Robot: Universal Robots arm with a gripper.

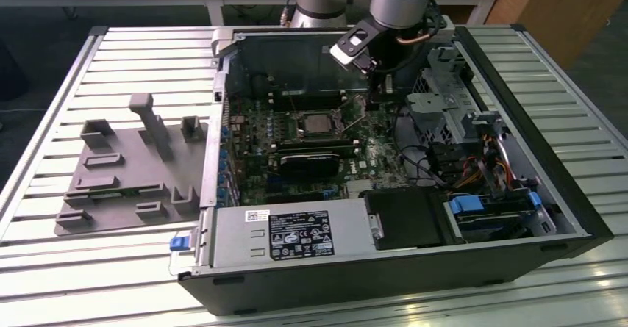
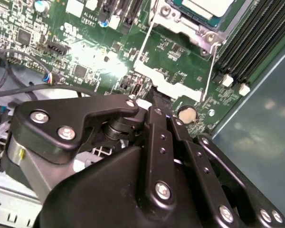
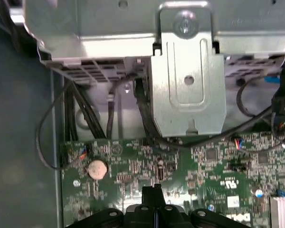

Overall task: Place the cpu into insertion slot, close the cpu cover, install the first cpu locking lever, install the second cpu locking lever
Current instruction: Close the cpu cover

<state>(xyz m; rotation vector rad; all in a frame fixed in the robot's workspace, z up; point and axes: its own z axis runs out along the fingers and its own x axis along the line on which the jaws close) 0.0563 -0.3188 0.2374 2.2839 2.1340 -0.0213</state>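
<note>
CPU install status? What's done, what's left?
Done: chip looks seated, with the cover frame still swung open. In hand: the shut pincer holds nothing visible and is low over the green board beside that frame, near a wire lever. Left: closing the frame, then the levers; whether either is hooked can't be told.

The desk (image 1: 108, 286) is a pale metal top built of long parallel slats with dark gaps between them, framed by a plain rail at its edge. An open black computer case (image 1: 393, 279) lies flat on it, its open side facing up, covering much of the slatted top. Just beside the case, on the exterior view's left, a flat grey fixture plate (image 1: 118, 184) lies on the slats, its near edge close to the case wall. The plate carries several low grey blocks and one taller upright post (image 1: 147, 117). Bare slats show left, right and in front of the case.
</note>
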